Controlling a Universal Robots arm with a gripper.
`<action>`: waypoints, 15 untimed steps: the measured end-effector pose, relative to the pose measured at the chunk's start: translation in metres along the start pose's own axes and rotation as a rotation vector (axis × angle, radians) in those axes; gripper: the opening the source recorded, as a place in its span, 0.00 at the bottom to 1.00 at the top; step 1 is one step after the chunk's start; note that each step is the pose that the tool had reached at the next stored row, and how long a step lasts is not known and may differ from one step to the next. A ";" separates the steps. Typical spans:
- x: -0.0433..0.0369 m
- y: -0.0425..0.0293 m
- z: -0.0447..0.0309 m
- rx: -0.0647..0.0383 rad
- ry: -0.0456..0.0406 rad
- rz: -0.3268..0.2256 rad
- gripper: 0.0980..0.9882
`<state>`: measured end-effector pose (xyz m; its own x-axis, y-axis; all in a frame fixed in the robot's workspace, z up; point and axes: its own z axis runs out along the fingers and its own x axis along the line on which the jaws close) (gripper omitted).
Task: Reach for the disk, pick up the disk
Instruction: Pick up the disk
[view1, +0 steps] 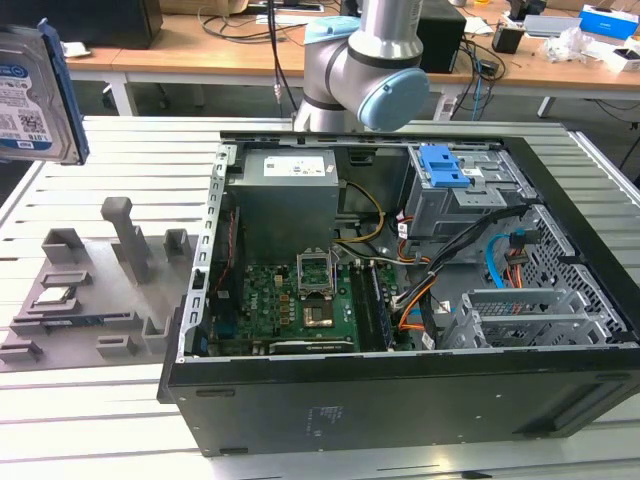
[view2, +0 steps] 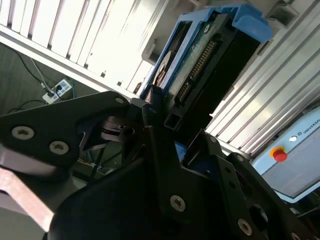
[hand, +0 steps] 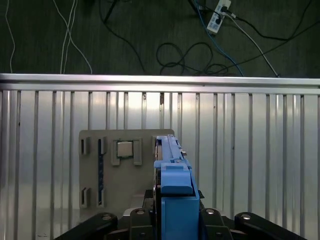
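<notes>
Flat rectangular silver metal disk (view1: 32, 95) with white-and-blue barcode label and blue plastic bracket: aloft at the exterior view's far left, upright on edge, well above the slatted aluminium table (view1: 130, 150).

Same disk in the second wrist view (view2: 200, 55): row of connector pins exposed, blue bracket wrapped around the far end. In the first wrist view (hand: 172, 185): edge-on, blue bracket foremost.

Black two-fingered gripper (view2: 172, 120): pinching the disk, one finger against each broad face.

Grey moulded plastic parts tray (view1: 90, 290): flat on the table below the disk. Small square silver processor chip (hand: 124, 149) seated in one of its recesses.

Open black computer case (view1: 400, 400): on the table, towards the exterior view's right of the tray. Green motherboard (view1: 300, 300) and blue plastic latch on grey metal drive cage (view1: 443, 165) inside.

Grey-and-blue robot arm (view1: 365, 70): behind the case.
</notes>
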<state>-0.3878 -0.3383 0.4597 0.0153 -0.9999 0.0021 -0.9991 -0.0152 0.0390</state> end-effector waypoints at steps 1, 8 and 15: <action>0.0000 0.0001 -0.0025 0.000 0.0000 0.000 0.30; -0.0001 0.0008 -0.0205 0.000 0.0000 0.000 0.30; -0.0003 0.0016 -0.0419 0.000 0.0001 0.000 0.30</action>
<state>-0.3878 -0.3379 0.5017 0.0154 -0.9999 0.0022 -0.9991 -0.0153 0.0394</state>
